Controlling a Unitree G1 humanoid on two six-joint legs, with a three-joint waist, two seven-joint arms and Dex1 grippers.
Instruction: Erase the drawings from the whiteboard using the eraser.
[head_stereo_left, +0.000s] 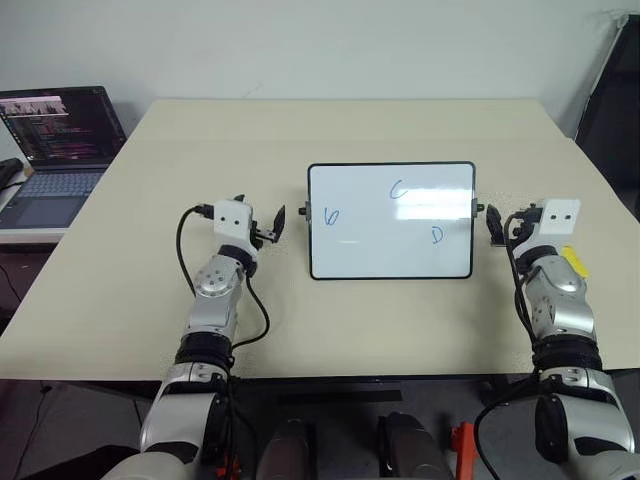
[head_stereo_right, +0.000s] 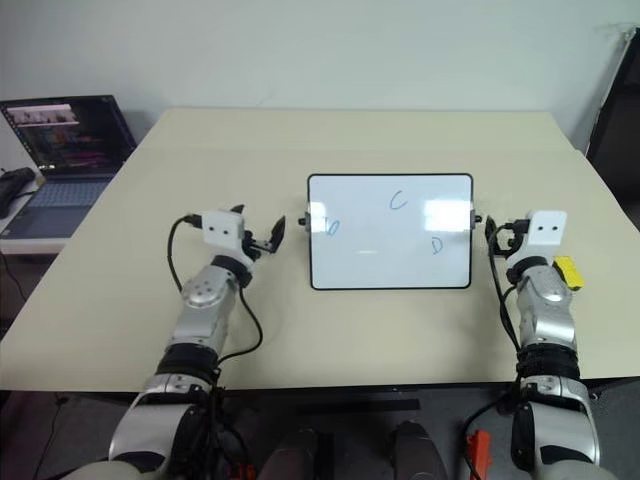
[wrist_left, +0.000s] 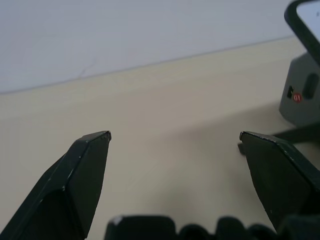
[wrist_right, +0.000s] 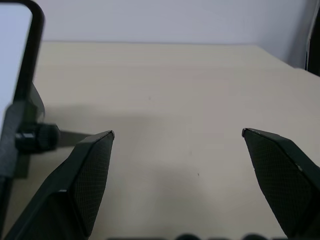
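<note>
From the head camera you see the whiteboard (head_stereo_left: 391, 221) standing near the middle of the beige table (head_stereo_left: 120, 300), a little toward its front edge, with the drawings (head_stereo_left: 400, 190) in blue on its face: a "C" near the top, a "D" low on the right and a loop at the left. Your left gripper (head_stereo_left: 271, 226) sits just beside the board's left short side, its fingers spread with nothing between them, and your right gripper (head_stereo_left: 497, 226) sits just beside the right short side, near the small black knob (head_stereo_left: 479, 209). The eraser (head_stereo_right: 568, 271) lies on the table near the right edge, just beside your right forearm. A laptop (head_stereo_left: 58, 150) rests on a separate surface past the table's left edge. In your left wrist view the two black fingertips (wrist_left: 92, 150) stand wide apart over bare tabletop, the board's foot (wrist_left: 300, 97) ahead to one side. In your right wrist view the fingertips (wrist_right: 97, 150) are likewise wide apart and hold nothing, with the board's frame and knob (wrist_right: 37, 137) close by one finger.
</note>
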